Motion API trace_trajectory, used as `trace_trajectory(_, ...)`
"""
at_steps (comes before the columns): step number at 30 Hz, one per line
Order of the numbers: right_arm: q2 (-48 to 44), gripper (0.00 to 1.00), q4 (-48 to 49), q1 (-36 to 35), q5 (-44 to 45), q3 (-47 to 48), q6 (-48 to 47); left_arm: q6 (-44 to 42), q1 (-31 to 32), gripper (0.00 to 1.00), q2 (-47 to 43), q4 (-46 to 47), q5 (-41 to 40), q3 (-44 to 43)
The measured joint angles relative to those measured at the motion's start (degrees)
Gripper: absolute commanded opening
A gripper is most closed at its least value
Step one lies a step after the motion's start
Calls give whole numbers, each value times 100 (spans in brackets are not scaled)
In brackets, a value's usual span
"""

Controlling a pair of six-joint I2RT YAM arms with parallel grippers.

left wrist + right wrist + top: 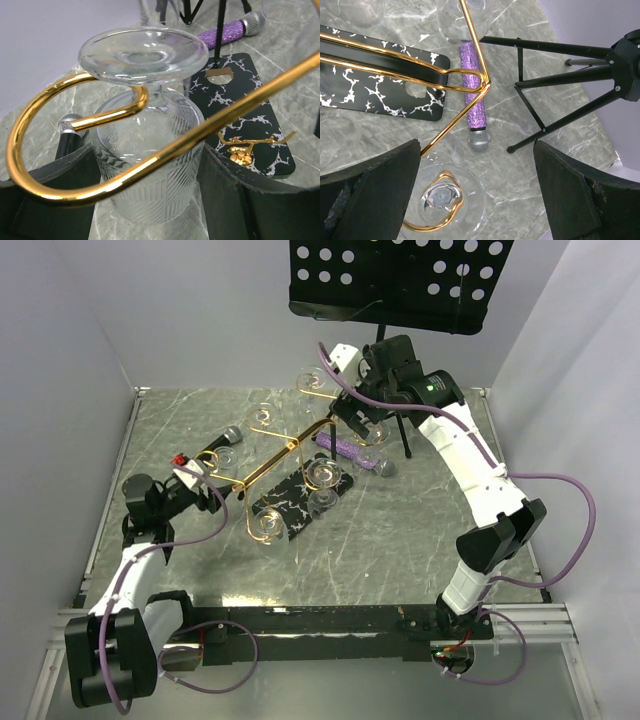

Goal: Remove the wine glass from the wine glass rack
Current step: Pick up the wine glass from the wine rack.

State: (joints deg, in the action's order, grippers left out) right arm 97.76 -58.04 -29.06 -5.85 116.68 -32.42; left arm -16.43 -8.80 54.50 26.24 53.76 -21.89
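Note:
The wine glass [145, 185] hangs upside down, its stem clear of a curled arm [60, 100] of the gold wine glass rack [290, 446]. My left gripper [147, 175] is shut on its ribbed bowl, with a black finger [45, 190] pressed against each side. From above, this gripper [215, 495] sits left of the rack's black veined base [295, 502]. My right gripper [477, 170] is open above the table at the rack's far right [365, 425]. Another glass foot [442, 197] in a gold spiral lies by its left finger.
The black music stand [400, 275] rises at the back, with its tripod legs [560, 85] close to my right gripper. A purple microphone [350, 452] lies beside the base and a black one [215, 445] at the left. Several other glasses hang on the rack.

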Motion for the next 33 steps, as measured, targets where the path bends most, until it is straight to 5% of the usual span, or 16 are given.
trace_trajectory(21, 33, 100, 35, -4, -22, 42, 42, 778, 52, 1, 138, -249, -1486, -284)
trace_trajectory(33, 31, 100, 195, -4, -223, -13, 116, 527, -201, 1, -503, -1436, -2116, -284)
